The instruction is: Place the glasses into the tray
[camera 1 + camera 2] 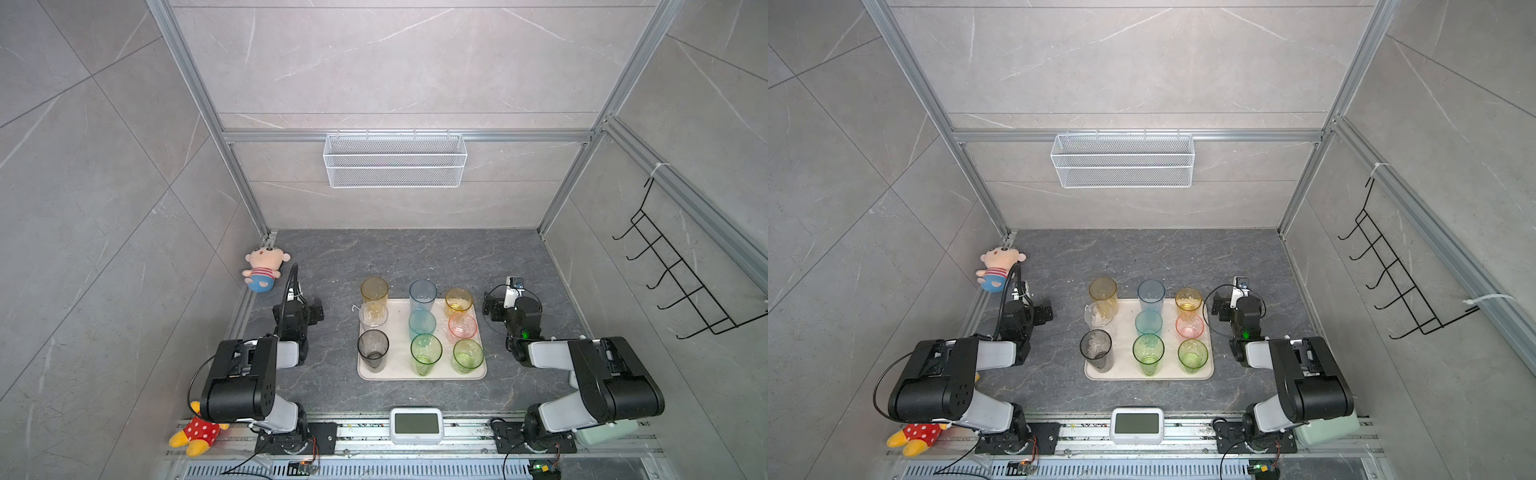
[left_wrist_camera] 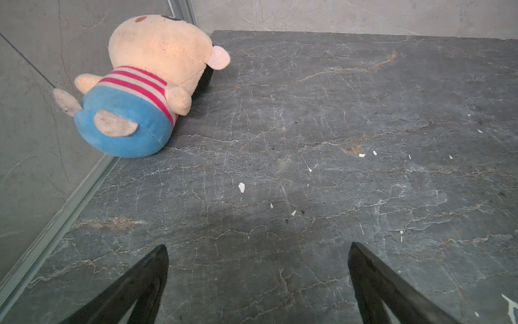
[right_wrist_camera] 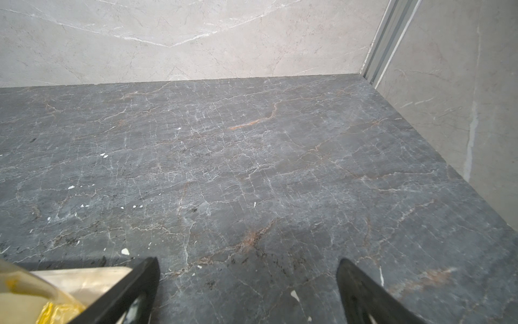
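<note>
The left gripper (image 2: 258, 245) is open, its jaws wide apart over bare table (image 2: 308, 140). The right gripper (image 3: 248, 260) is also open, over bare table. The tray (image 1: 399, 372) lies flat between the two grippers, apart from both. Nine glasses (image 1: 422, 324) stand upright on it in three rows of three. Tall ones fill the column nearest the left gripper and the middle column has both tall and short. The column nearest the right gripper has short ones. In the right wrist view, a tray corner (image 3: 84, 276) and the yellow glass (image 3: 28, 294) sit just beside one finger of the right gripper. This is the closest obstruction. One pig plush (image 2: 140, 84) lies ahead of the left gripper against the side wall, well apart from the fingers. One red plush (image 1: 199, 432) lies to the left of the left arm base. One display (image 1: 417, 424) sits on the front rail between the arm bases. One mesh basket (image 1: 395, 160) hangs on the back wall. One hook rack (image 1: 673, 270) hangs on the wall beyond the right gripper.
</note>
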Robot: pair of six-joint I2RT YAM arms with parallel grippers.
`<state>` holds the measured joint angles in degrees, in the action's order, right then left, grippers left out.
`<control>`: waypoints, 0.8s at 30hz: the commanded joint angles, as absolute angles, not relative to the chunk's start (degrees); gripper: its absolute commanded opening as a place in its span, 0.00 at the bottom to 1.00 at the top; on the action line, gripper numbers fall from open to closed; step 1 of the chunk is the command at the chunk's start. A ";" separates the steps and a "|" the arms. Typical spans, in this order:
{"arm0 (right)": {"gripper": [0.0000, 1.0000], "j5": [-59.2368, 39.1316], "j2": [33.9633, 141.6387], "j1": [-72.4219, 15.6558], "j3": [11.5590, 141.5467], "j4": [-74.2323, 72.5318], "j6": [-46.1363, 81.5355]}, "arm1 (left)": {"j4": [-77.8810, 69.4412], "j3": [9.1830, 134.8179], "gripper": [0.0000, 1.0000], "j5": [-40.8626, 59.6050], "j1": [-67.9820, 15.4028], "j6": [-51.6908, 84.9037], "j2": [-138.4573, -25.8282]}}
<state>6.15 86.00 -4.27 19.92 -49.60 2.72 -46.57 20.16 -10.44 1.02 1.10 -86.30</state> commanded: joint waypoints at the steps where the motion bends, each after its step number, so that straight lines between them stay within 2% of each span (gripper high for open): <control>1: 0.99 6.70 86.26 -4.71 20.13 -50.62 1.74 | -49.75 20.13 1.00 -9.71 1.31 0.93 -86.13; 15: 0.99 7.25 86.40 -5.15 20.30 -50.27 1.44 | -50.32 19.69 1.00 -8.77 1.84 0.97 -85.89; 21: 0.99 7.31 86.40 -5.19 20.30 -50.27 1.42 | -65.83 11.39 1.00 -9.94 1.81 1.45 -85.74; 24: 0.99 7.38 86.39 -5.23 20.30 -50.27 1.39 | -58.06 14.87 1.00 -10.89 1.80 2.01 -85.13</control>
